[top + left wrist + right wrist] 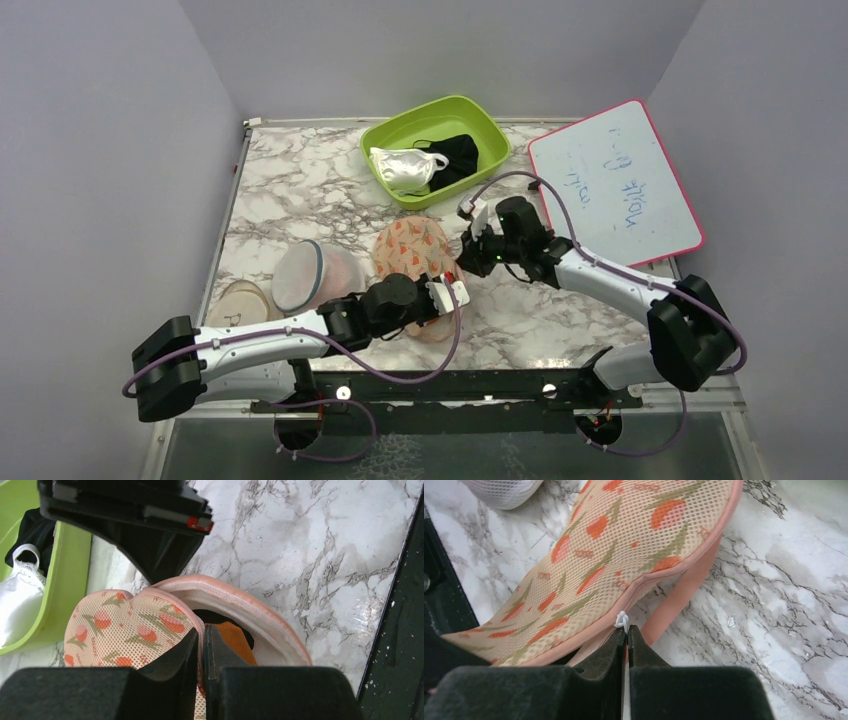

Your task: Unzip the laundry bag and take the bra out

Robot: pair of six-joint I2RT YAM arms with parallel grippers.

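Observation:
The peach flowered laundry bag (408, 250) lies mid-table, partly unzipped. My left gripper (202, 642) is shut on the bag's pink upper edge (199, 625) at its right side and lifts the top flap (125, 630). Inside the opening the orange bra (235, 640) with black trim shows. My right gripper (626, 635) is shut on the white zipper pull (622, 620) at the bag's right side; the flowered top (624, 545) sits raised above the pink lower edge (679, 595). In the top view the right gripper (470, 252) is at the bag's right rim, the left gripper (447, 293) on the same rim, nearer to me.
A green bin (437, 148) at the back holds a shiny white garment (405, 168) and black cloth (458, 155). A round mesh dome (305, 275) and a tan disc (240, 303) lie left of the bag. A pink-framed whiteboard (615, 185) lies at right.

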